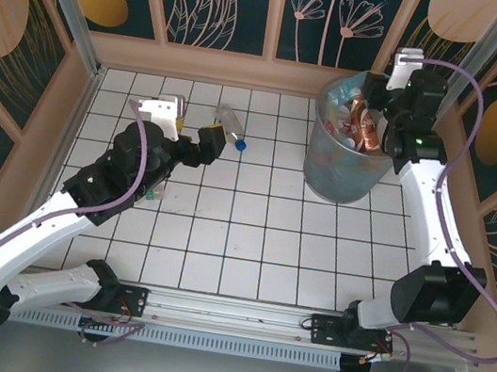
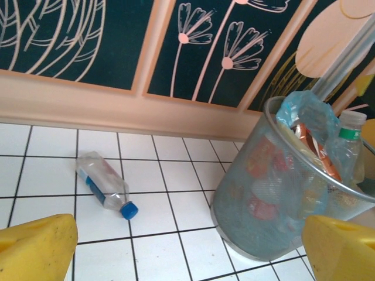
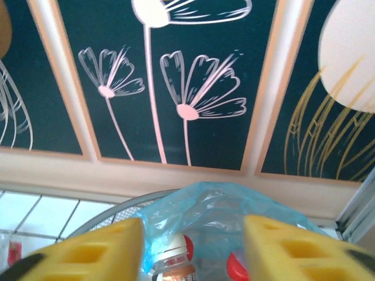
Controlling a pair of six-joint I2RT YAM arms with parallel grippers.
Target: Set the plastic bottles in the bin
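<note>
A clear plastic bottle (image 1: 229, 124) with a blue cap lies on its side on the white tiles near the back wall. The left wrist view has this bottle (image 2: 102, 184) ahead and to the left. My left gripper (image 1: 210, 141) is held high above the tiles, open wide, nothing between its yellow fingers (image 2: 36, 249). The grey mesh bin (image 1: 349, 155) with its blue bag stands at the back right and holds several bottles (image 1: 364, 124). My right gripper (image 3: 193, 252) hovers over the bin's mouth, open, with a white-capped bottle (image 3: 174, 261) and a red cap (image 3: 237, 266) below it inside the bag.
The wooden back wall with dark flower panels (image 2: 193, 52) runs close behind the bottle and the bin (image 2: 275, 199). A small green scrap (image 1: 147, 196) lies on the tiles beside my left arm. White tiled floor (image 1: 250, 234) spreads between the arms.
</note>
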